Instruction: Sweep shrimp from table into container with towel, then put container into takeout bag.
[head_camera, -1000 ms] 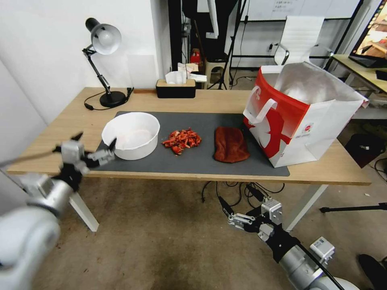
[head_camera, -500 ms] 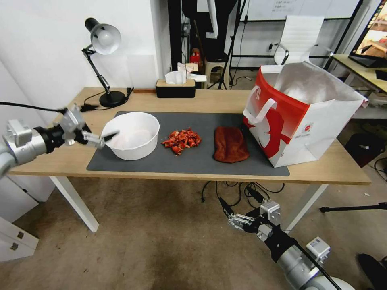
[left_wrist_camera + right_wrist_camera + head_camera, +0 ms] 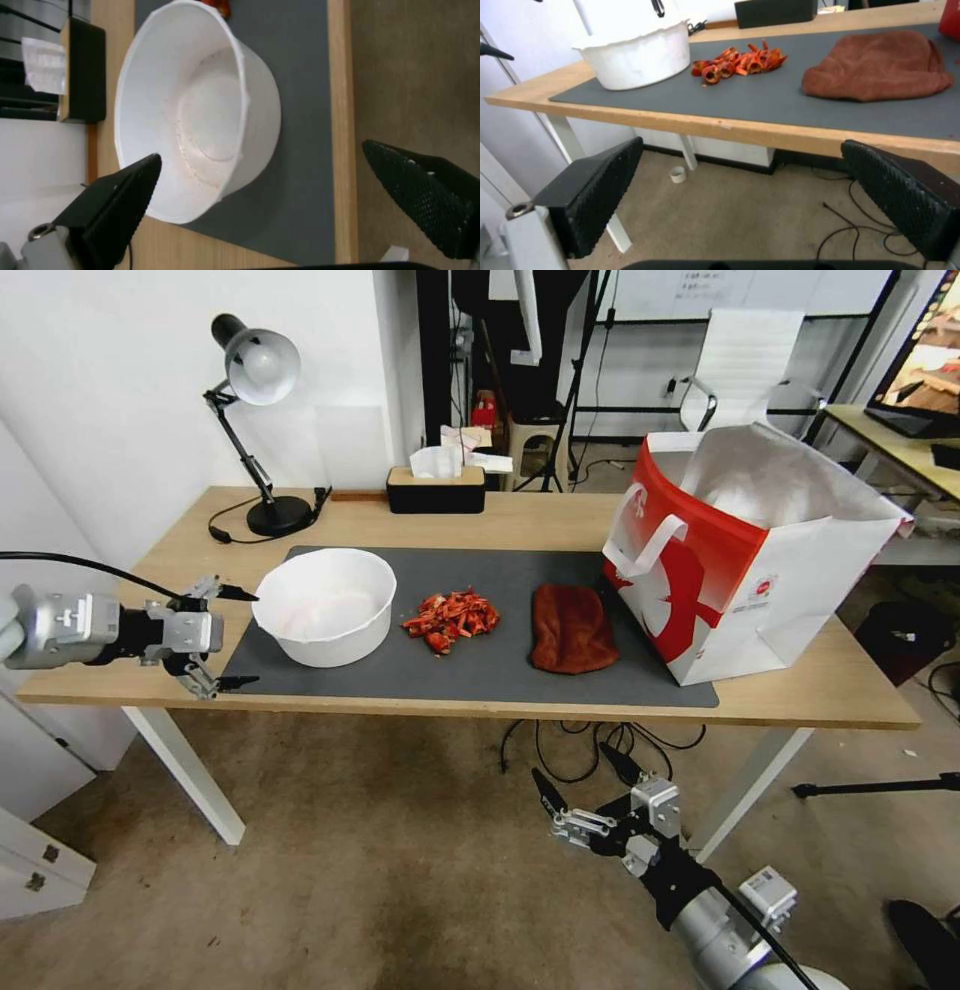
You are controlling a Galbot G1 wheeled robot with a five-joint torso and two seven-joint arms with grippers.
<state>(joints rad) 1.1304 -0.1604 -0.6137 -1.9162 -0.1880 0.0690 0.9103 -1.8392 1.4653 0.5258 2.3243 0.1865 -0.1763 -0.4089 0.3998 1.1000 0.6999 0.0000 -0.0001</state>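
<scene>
Head view: I see my left gripper [image 3: 238, 637] spread wide just beside the container [image 3: 325, 605], w/o touching. Shrimp [image 3: 452, 619] and towel [image 3: 571, 628] lie on the tabletop [image 3: 520, 525] mat, takeout bag [image 3: 745, 560] at right. Right gripper [image 3: 575, 790] also wide, low in front of the tabletop.

Bare grey mat [image 3: 560, 690] lay open along the table's [image 3: 800, 695] near edge, in front of the container [image 3: 325, 605], shrimp [image 3: 452, 620] and towel [image 3: 570, 628]. Narrow gaps separated those three. The takeout bag [image 3: 745, 560] walled off the right end; a lamp [image 3: 255, 420] and tissue box [image 3: 436, 488] stood along the back.
</scene>
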